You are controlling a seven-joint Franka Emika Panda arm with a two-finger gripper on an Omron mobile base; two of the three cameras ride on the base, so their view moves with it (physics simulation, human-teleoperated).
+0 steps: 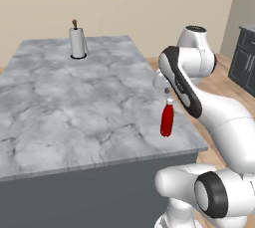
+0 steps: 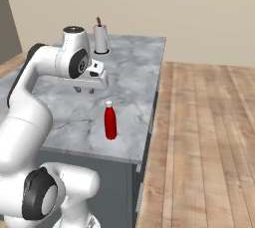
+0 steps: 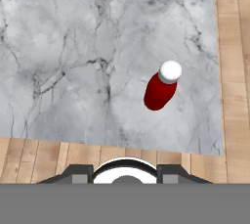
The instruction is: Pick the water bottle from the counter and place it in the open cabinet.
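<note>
A simulated kitchen, early in the job: the water bottle [image 2: 110, 121] stands upright and untouched on the counter [image 1: 64, 102], near the corner closest to the robot and close to the edge that borders the wood floor [image 2: 209, 137], while the arm's gripper [image 2: 84, 90] hangs above the marble, up and to one side of the bottle and well clear of it. Nothing is held; the fingers are spread, since they show set well apart at the lower edge of the hand view. Judged from how things lie, every step is still ahead: reaching, grasping, lifting and carrying to the cabinet. The bottle's long axis runs vertical, white cap up and narrowing neck pointing at the ceiling; the hand view looks down on it steeply, the cap [image 3: 170, 71] seen almost end-on with the red body foreshortened beneath (a sign the hand sits high over the slab). A paper-towel roll [image 1: 77, 42] stands at the far end of the counter, well apart.
</note>
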